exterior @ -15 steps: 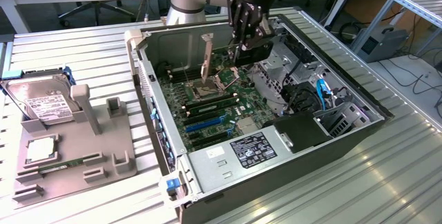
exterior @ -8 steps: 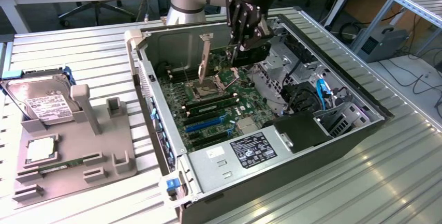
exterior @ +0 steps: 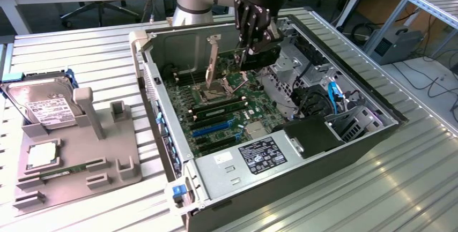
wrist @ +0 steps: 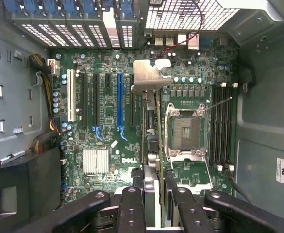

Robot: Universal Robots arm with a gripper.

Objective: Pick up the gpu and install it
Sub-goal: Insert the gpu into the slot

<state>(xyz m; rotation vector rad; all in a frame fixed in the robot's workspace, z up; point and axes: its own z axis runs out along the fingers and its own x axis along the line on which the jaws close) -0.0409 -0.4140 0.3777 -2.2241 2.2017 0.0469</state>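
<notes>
- Case (exterior: 372, 135) open on the table (exterior: 429, 189); motherboard (wrist: 108, 121) inside, CPU socket (wrist: 185, 132) empty
- Holder tray (exterior: 64, 173) beside the case carries a hard drive (exterior: 43, 106)
- Gripper (exterior: 250, 43) over the motherboard; fingers (wrist: 132, 208) clamped on the gpu (wrist: 151, 145), held edge-on above the slots (wrist: 120, 97), bracket (wrist: 150, 76) foremost

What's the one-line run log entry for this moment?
hand: shut on gpu | gpu: edge-on, above motherboard inside open case | seated: not yet
</notes>
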